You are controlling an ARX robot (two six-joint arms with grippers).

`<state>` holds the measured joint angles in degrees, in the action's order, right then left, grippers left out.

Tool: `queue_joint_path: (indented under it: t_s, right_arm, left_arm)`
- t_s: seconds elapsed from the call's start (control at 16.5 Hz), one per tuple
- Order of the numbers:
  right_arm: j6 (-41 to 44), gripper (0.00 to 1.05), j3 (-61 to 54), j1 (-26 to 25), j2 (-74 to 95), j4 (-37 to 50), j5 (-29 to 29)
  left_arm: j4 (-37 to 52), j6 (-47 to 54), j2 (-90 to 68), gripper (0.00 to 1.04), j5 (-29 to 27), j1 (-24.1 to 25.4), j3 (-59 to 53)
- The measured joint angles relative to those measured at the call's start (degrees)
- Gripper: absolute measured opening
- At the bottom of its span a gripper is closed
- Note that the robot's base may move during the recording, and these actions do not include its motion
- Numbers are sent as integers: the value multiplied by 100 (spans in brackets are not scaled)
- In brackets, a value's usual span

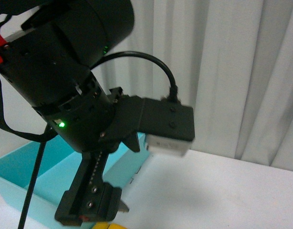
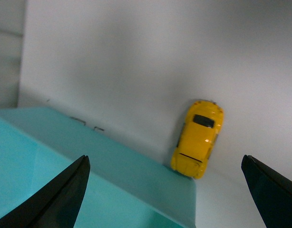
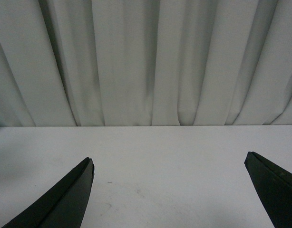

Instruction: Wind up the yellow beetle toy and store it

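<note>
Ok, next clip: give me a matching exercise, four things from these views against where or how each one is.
Things:
1. yellow beetle toy
2. teal box
3. left gripper
4. right gripper

Place or state:
A. open, looking down on both the toy and the box edge
B. on the white table, outside the box, close by its wall
C. open, facing the curtain
D. open-topped, at the left of the front view

Pairs: 1-B, 2-D, 3-A, 4-C
</note>
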<state>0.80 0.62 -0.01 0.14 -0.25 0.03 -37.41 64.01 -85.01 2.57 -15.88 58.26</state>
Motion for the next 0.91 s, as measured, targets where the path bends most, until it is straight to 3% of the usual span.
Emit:
queue_joint_path:
  t_s: [0.12,0.3,0.49,0.67,0.91]
  right_arm:
    - [0,98,0,0,0,0,0]
    - [0,98,0,0,0,0,0]
    - [0,98,0,0,0,2,0]
    - [0,98,0,0,0,2,0]
    - [0,98,0,0,0,0,0]
  left_arm:
    - [-433,407,-448,98,-291,-431,105]
    - [-249,590,-970,98,-570,-623,98]
    - [258,826,-1425,98,-778,-614,-177]
    - [603,87,-1663,98,-1117,-409,-474]
    - [981,-297,-1923,98,-1130,-173,-540]
